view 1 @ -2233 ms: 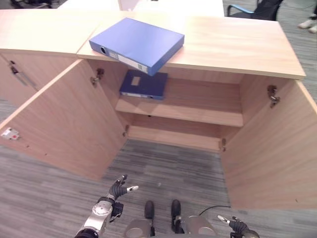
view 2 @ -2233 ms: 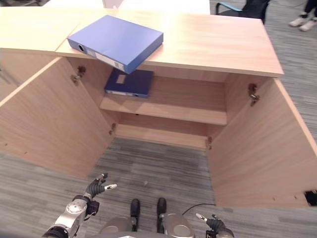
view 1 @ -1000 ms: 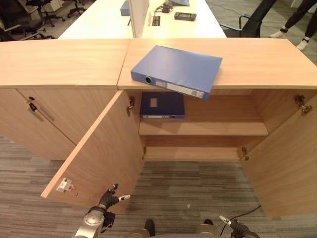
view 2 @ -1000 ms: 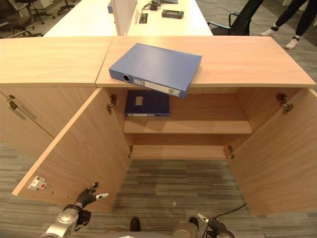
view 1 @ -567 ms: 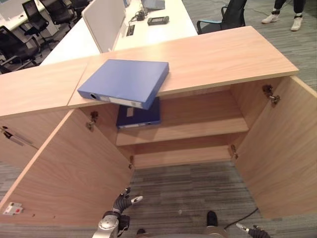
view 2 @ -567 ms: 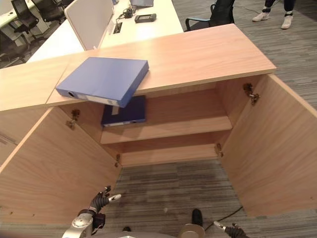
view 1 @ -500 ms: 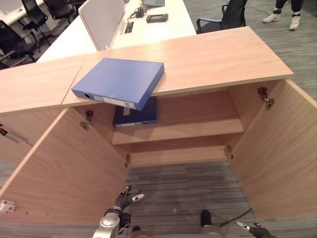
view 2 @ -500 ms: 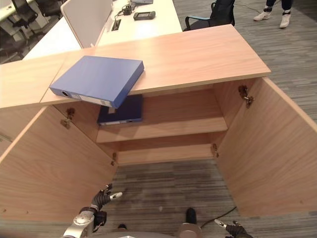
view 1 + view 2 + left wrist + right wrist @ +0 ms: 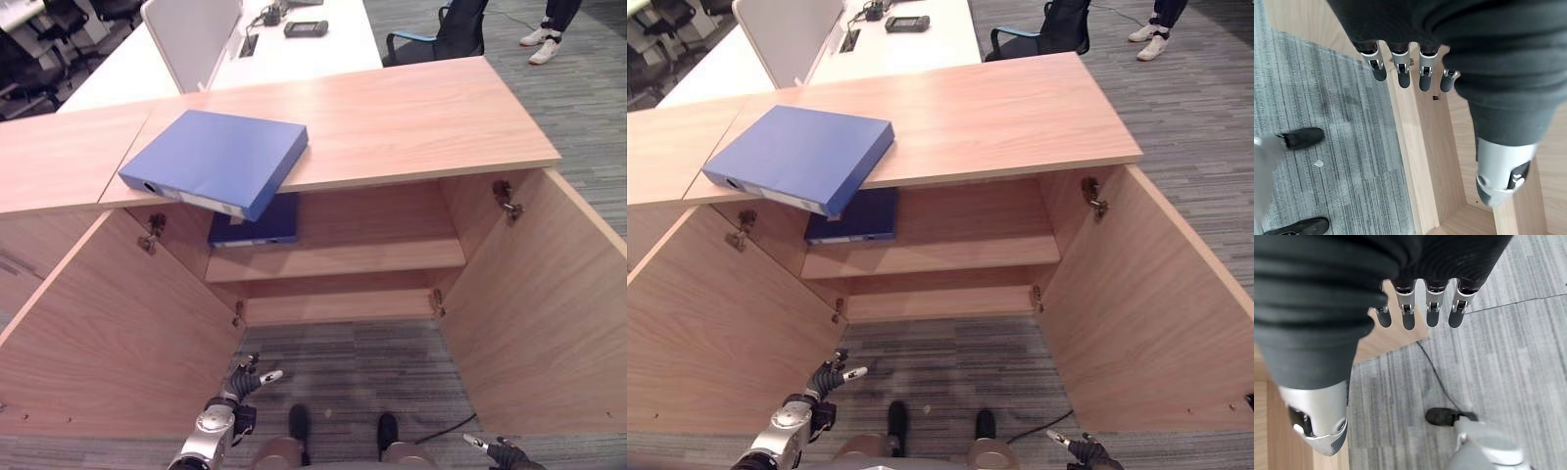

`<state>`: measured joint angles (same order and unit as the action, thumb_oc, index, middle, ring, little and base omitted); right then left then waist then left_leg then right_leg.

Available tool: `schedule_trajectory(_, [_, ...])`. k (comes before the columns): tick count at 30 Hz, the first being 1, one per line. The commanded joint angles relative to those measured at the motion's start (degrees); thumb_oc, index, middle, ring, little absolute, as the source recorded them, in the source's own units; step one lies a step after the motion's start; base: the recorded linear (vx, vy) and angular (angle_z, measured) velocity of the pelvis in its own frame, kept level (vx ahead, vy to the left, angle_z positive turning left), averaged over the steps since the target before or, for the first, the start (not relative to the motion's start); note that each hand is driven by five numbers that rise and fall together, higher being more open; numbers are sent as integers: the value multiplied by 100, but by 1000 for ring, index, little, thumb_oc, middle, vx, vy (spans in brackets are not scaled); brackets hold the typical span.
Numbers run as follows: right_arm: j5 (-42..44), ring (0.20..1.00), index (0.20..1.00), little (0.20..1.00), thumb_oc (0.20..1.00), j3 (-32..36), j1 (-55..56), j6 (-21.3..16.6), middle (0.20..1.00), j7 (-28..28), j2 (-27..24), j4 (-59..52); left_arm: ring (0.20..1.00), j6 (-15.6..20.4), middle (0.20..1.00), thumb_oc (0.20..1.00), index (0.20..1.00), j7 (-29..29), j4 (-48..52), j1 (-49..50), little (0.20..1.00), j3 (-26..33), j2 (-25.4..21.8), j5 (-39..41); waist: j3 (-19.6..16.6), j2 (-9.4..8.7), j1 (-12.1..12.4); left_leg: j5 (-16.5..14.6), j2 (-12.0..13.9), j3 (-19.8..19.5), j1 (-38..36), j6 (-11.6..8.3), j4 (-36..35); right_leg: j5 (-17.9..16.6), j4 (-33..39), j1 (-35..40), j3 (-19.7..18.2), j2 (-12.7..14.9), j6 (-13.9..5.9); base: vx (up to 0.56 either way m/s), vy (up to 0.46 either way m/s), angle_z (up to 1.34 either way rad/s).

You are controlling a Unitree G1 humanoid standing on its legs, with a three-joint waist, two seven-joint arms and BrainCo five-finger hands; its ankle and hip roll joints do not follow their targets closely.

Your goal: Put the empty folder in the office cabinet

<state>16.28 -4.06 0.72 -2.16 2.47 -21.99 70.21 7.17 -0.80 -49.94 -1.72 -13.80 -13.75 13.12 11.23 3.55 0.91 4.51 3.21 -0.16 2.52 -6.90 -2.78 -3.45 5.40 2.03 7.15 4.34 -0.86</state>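
A blue folder point(image 9: 216, 159) lies flat on the wooden cabinet top point(image 9: 411, 117), its near corner overhanging the front edge. A second, darker blue folder point(image 9: 257, 221) lies on the upper shelf point(image 9: 353, 257) inside the open cabinet, at its left end. My left hand point(image 9: 242, 382) hangs low over the carpet in front of the left door, fingers straight and holding nothing; its fingers point(image 9: 1403, 73) point down past the door's edge. My right hand point(image 9: 498, 450) hangs low at the lower right, its fingers point(image 9: 1432, 308) straight and empty.
Both cabinet doors stand wide open, the left door point(image 9: 108, 333) and the right door point(image 9: 534, 313), flanking the grey carpet point(image 9: 343, 372). A closed cabinet point(image 9: 49, 166) adjoins on the left. Behind are a white desk point(image 9: 265, 39), an office chair point(image 9: 451, 24) and a person's feet point(image 9: 544, 44).
The whole picture has shifted, so the camera has moved; the cabinet now sits slightly further left. Both hands stay low and open. The folders have not moved.
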Motion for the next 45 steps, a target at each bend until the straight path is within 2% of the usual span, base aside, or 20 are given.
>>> schedule_trajectory(1, [-130, 1000, 1000, 1000, 1000, -151, -190, -99, 1000, 9, 112, 79, 1000, 184, 1000, 1000, 1000, -72, 207, 1, 1000, 153, -305, 22, 119, -278, 286, 50, 185, -61, 407, -83, 334, 777, -78, 736, -113, 172, -647, 174, 108, -42])
schedule_trajectory(4, [-184, 1000, 1000, 1000, 1000, -169, -177, -83, 1000, -11, 212, 96, 1000, 175, 1000, 1000, 1000, -48, 131, 26, 1000, 162, -329, -30, -13, -338, 312, 111, 111, 45, 130, 21, -33, 845, -142, 806, -162, 227, -678, 219, 175, -22])
schedule_trajectory(7, [-189, 1000, 1000, 1000, 1000, -193, -215, -82, 1000, -11, 245, 109, 1000, 180, 1000, 1000, 1000, -33, 117, -8, 1000, 142, -373, -58, -72, -404, 324, 51, 18, 109, 47, 118, -110, 897, -284, 758, -213, 305, -746, 106, 155, 3])
schedule_trajectory(9, [-140, 1000, 1000, 1000, 1000, -158, -217, -69, 1000, -26, 304, 57, 1000, 163, 1000, 1000, 1000, 7, 245, -60, 1000, 121, -468, -84, -105, -463, 320, -49, -121, 234, 5, 252, -123, 940, -705, 595, -263, 443, -864, 137, 284, 4])
schedule_trajectory(13, [-57, 1000, 1000, 1000, 1000, -100, -267, -69, 1000, -48, 391, 17, 1000, 151, 1000, 1000, 1000, 25, 339, -119, 1000, 164, -578, -106, -105, -486, 300, -192, -184, 335, -107, 370, -155, 884, -1445, 262, -235, 499, -1055, 79, 217, 4])
schedule_trajectory(14, [-31, 1000, 1000, 1000, 1000, -136, -328, -68, 1000, -62, 425, -30, 1000, 147, 1000, 1000, 1000, 14, 412, -163, 1000, 187, -649, -91, 15, -453, 249, -224, -151, 370, -206, 434, -163, 602, -2050, -87, -240, 473, -1159, 37, 201, -6])
schedule_trajectory(18, [-48, 1000, 1000, 1000, 1000, -181, -332, -69, 1000, -79, 499, -50, 1000, 133, 1000, 1000, 1000, 15, 439, -151, 1000, 230, -686, -124, 70, -385, 235, -303, -118, 347, -379, 506, -222, 509, -2530, -393, -268, 350, -1172, 52, 95, -12])
schedule_trajectory(20, [-64, 1000, 1000, 1000, 1000, -240, -291, -65, 1000, -90, 555, -61, 1000, 147, 1000, 1000, 1000, 14, 438, -142, 1000, 284, -724, -120, 44, -428, 222, -431, -125, 288, -486, 496, -222, 570, -1998, -486, -254, 339, -1051, 137, 9, -7])
schedule_trajectory(21, [-64, 1000, 1000, 1000, 1000, -241, -288, -65, 1000, -90, 556, -61, 1000, 148, 1000, 1000, 1000, 15, 437, -139, 1000, 283, -725, -120, 48, -424, 216, -438, -120, 282, -496, 494, -222, 569, -1983, -465, -245, 335, -1048, 100, -43, 1])
schedule_trajectory(22, [-64, 1000, 1000, 1000, 1000, -248, -281, -69, 1000, -94, 555, -61, 1000, 157, 1000, 1000, 1000, 15, 435, -133, 1000, 282, -728, -105, 42, -446, 203, -476, -132, 256, -515, 481, -222, 544, -1600, -463, -246, 359, -1013, 128, -68, 6])
schedule_trajectory(23, [-55, 1000, 1000, 1000, 1000, -264, -308, -68, 1000, -86, 545, -44, 1000, 169, 1000, 1000, 1000, -19, 415, -189, 1000, 264, -717, -56, 72, -448, 135, -541, -143, 167, -577, 469, -222, 343, -1085, -701, -362, 408, -1001, 130, -67, 1])
schedule_trajectory(25, [-54, 1000, 1000, 1000, 1000, -265, -310, -69, 1000, -87, 543, -42, 1000, 171, 1000, 1000, 1000, -19, 413, -190, 1000, 264, -715, -56, 76, -438, 134, -555, -134, 166, -587, 467, -222, 349, -1081, -689, -358, 399, -1000, 97, -29, 5])
schedule_trajectory(26, [-90, 1000, 1000, 1000, 1000, -286, -230, -45, 1000, -105, 531, 8, 1000, 198, 1000, 1000, 1000, -30, 405, -212, 1000, 210, -680, -81, 102, -502, 56, -635, -249, 53, -700, 474, -222, 202, -669, -596, -732, 453, -1050, 102, -15, 21])
schedule_trajectory(32, [-191, 1000, 1000, 1000, 1000, -282, -157, -31, 1000, -148, 499, 34, 1000, 205, 1000, 1000, 1000, -18, 413, -109, 1000, 239, -594, -100, -54, -514, 85, -672, -239, 63, -738, 447, -222, 79, -418, -302, -704, 530, -1047, 77, -54, 33])
schedule_trajectory(45, [-228, 1000, 1000, 1000, 1000, -249, 20, -24, 1000, -186, 401, 78, 1000, 168, 1000, 1000, 1000, 10, 495, 70, 1000, 254, -486, -97, -287, -417, 86, -695, -20, -121, -973, 258, -222, 341, -98, 341, -448, 389, -903, 48, -60, 4])
